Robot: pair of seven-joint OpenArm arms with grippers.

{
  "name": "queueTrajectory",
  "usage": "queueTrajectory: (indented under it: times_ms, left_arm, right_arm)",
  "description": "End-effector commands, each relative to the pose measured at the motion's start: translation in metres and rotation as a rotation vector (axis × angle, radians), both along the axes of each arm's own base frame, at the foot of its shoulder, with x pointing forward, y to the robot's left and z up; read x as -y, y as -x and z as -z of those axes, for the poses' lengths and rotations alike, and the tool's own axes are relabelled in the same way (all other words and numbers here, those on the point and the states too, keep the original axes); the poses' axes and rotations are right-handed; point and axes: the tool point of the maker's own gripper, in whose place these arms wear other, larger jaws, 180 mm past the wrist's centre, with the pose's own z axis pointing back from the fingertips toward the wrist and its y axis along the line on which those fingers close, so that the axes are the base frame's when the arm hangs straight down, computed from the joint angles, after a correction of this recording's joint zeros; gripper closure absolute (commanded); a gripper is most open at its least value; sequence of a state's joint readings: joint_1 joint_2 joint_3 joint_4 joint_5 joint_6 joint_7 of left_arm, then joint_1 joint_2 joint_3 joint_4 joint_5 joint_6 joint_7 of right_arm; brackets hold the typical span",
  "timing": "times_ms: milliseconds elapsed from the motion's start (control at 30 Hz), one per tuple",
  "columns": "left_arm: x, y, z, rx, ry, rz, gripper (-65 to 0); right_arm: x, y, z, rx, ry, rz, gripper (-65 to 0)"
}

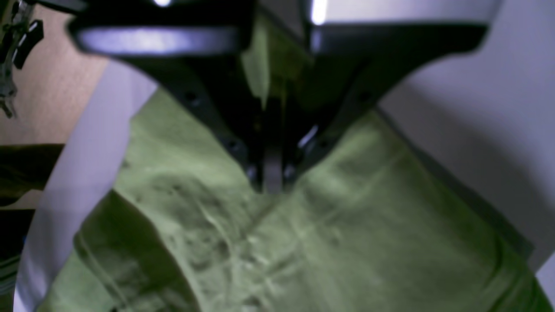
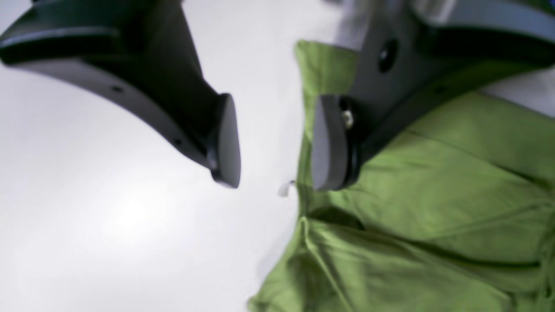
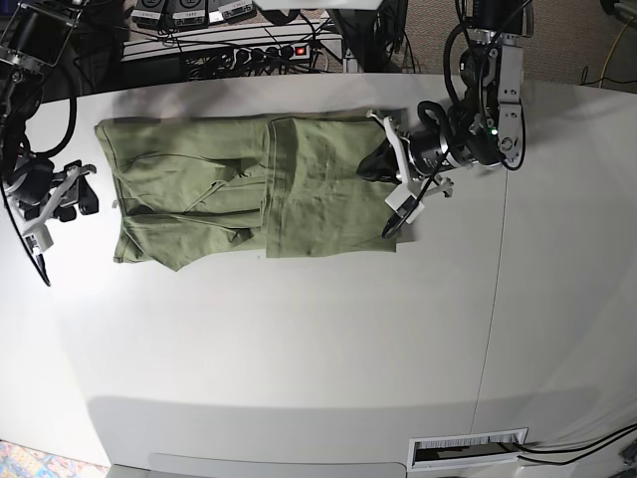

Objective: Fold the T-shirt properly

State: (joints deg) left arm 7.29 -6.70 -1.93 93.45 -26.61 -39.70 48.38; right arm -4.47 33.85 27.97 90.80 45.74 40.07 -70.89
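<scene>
T-shirt (image 3: 249,189): I see it flat on the white table (image 3: 299,349), far half, w/ a folded panel lying over its right part; left part rumpled.
L gripper (image 1: 272,177): at the shirt's right edge in base view; wrist cam shows me both fingers pressed together on a pinch of green cloth.
R gripper (image 2: 273,138): at the shirt's left edge, pads (image 2: 225,143) apart, nothing between; one over bare table, other over cloth.
Far side: power strip (image 3: 254,50), cables.

T-shirt (image 3: 249,189) lies along the table's (image 3: 299,349) far edge, left gripper (image 3: 383,189) on its right end, right gripper (image 3: 70,194) beside its left.
</scene>
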Motion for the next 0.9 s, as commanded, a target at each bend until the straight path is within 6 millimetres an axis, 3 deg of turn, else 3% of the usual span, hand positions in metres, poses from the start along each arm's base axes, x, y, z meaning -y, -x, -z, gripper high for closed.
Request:
queueTrajectory:
  times_ms: [0, 133, 300, 533, 867]
  left_arm:
    - [0.002, -0.008, -0.012, 0.038, 0.031, -0.002, 0.0]
    - [0.003, -0.006, -0.012, 0.034, 0.036, -0.002, 0.0]
    - [0.003, -0.006, -0.012, 0.034, 0.038, -0.003, 0.0]
    - [0.003, -0.007, -0.012, 0.035, 0.038, -0.003, 0.0]
    - [0.003, -0.006, -0.012, 0.032, 0.035, -0.001, 0.0]
  right_arm:
    - [0.008, -0.010, -0.012, 0.045, -0.012, 0.017, -28.8]
    - [0.013, -0.016, 0.002, 0.031, -0.173, 0.084, -28.8]
    - [0.012, -0.029, 0.004, 0.023, -0.311, 0.121, -28.8]
    - [0.009, -0.044, -0.004, 0.045, -0.333, 0.118, -28.8]
    - [-0.026, -0.056, 0.030, -0.036, -0.206, -0.004, -28.8]
